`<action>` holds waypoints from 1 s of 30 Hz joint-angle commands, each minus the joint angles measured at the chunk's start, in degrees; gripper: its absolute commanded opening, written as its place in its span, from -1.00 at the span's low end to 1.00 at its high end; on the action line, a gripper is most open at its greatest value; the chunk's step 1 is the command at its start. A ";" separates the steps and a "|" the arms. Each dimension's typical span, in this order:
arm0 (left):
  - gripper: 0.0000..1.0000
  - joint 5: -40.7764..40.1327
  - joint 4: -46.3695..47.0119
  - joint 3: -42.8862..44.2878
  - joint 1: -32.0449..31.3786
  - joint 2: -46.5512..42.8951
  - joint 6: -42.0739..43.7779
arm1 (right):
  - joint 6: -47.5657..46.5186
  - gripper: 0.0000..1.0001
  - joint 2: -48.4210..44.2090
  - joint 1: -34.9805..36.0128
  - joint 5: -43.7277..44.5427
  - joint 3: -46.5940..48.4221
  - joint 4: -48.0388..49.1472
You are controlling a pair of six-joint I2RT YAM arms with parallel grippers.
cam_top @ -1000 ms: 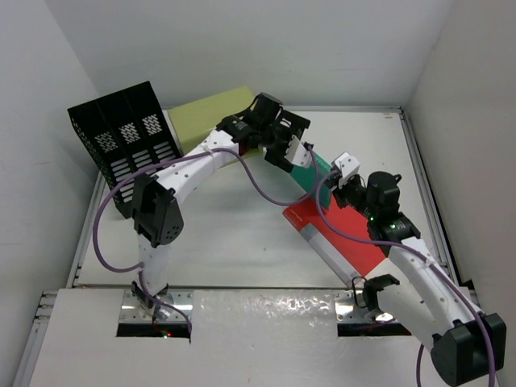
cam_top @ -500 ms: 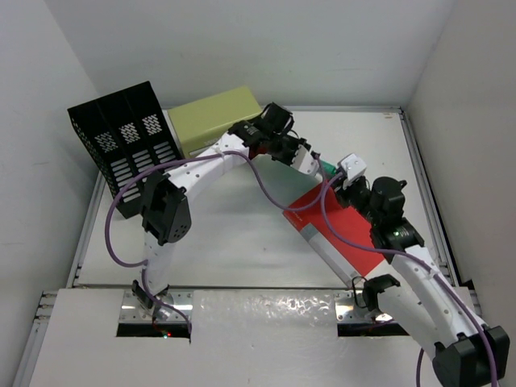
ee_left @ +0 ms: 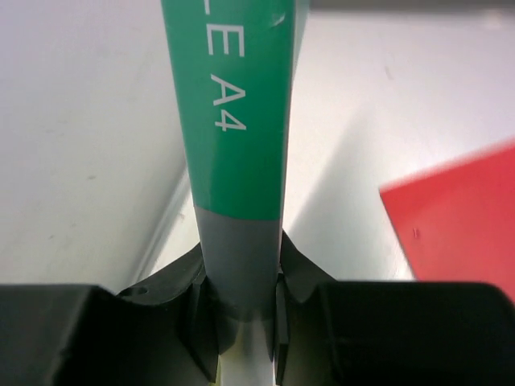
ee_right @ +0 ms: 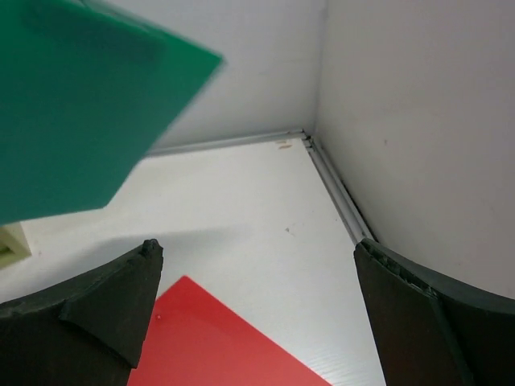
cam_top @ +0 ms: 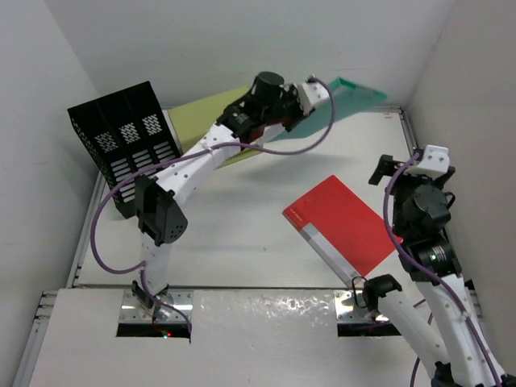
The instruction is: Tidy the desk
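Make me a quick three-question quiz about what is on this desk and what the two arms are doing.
1. Where is the red folder?
A. lying flat on the desk
B. leaning upright against the back wall
C. held up in the air

2. What colour is the thing clamped in the left end effector?
A. blue
B. green
C. yellow

3. How does the right end effector stand?
A. shut on the red folder
B. shut on nothing
C. open, holding nothing

Answers:
1 A: its whole red face lies on the white top, with no arm touching it.
2 B: the fingers pinch the grey spine of the green folder, which is lifted above the desk.
3 C: its two fingers stand wide apart with nothing held between them.
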 commanded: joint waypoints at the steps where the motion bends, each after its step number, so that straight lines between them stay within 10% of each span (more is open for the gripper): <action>1: -1.00 -5.63 10.65 9.35 3.40 -8.75 -17.83 | 2.46 0.98 -2.28 0.18 5.01 -0.42 -1.06; 7: -1.00 -21.24 5.40 17.27 14.47 -18.49 -32.09 | -0.71 0.98 2.36 0.10 5.72 0.09 -0.96; 19: -1.00 -59.65 0.09 2.89 17.29 -52.84 -22.98 | 5.70 0.98 14.49 0.18 -8.59 1.23 6.58; 30: -1.00 -67.52 2.30 -18.94 18.26 -66.15 -19.54 | 8.96 0.98 18.45 0.18 -15.90 1.77 8.00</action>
